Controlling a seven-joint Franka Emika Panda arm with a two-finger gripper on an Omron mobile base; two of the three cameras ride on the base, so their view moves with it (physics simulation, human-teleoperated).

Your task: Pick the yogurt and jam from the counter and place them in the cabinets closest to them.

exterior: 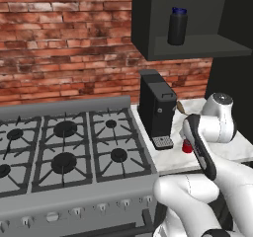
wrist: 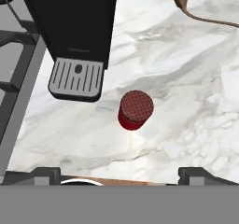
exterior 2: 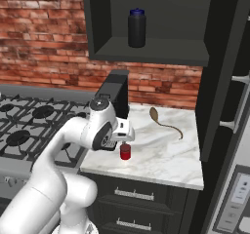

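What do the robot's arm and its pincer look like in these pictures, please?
The arm is glossy white, built of rounded, tube-like segments with dark bands at the joints and a grey disc capping one joint. A black strip runs along one link in the left base view. The pincer ends in two small dark, blocky fingertips. No cables or markings are visible.

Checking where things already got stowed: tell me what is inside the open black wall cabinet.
One dark bottle with a blue cap stands upright on the open cabinet's shelf. The cabinet's upper part is cut off by the picture edge, so anything higher up cannot be seen.
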